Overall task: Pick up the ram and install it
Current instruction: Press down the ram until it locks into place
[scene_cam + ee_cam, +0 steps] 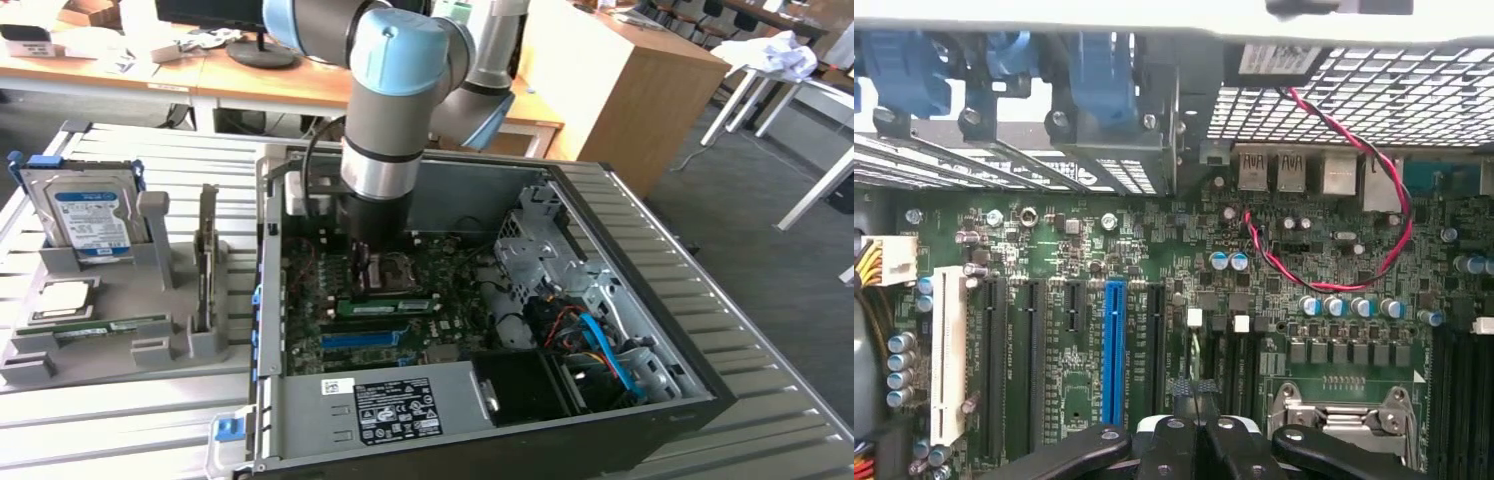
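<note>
Your gripper (1194, 425) hovers inside the computer case (627, 250), jaws pinched shut, empty. The ram (384, 306) sits on the motherboard (1154, 250): light, stiff, fragile; grip its long edges.

This is a robotics lab or test workshop set up inside an office-like room. A robot arm (387, 120) reaches into an open computer case (467, 330) that lies on a ribbed metal surface (120, 420), with a grey fixture (107, 340) at the exterior view's left holding a hard drive (80, 215) and other loose parts. Farther back stand wooden desks (267, 80) with a monitor base (260, 50), a wooden cabinet (614, 80), white-legged tables (787, 90) and grey carpeted floor (761, 250). The wrist view shows the motherboard (1154, 300) close up.
</note>
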Robot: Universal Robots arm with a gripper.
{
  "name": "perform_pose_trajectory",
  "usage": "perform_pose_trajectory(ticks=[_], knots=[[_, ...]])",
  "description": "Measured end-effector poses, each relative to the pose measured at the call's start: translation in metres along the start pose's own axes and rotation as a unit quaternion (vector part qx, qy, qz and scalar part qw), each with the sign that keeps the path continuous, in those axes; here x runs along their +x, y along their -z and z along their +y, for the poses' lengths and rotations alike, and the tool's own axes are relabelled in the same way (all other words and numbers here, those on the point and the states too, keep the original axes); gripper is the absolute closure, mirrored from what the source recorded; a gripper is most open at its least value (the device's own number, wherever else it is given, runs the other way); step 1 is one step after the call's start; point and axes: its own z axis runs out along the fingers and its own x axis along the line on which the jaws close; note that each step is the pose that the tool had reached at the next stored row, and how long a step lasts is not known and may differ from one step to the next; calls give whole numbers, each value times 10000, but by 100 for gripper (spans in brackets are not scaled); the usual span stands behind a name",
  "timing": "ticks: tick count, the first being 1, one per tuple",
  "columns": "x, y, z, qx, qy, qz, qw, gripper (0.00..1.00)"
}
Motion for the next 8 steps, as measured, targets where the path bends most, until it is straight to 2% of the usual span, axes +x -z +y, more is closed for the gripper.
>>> perform_pose_trajectory(ticks=[8], knots=[[-4,-37,28,0,0,0,10000,90]])
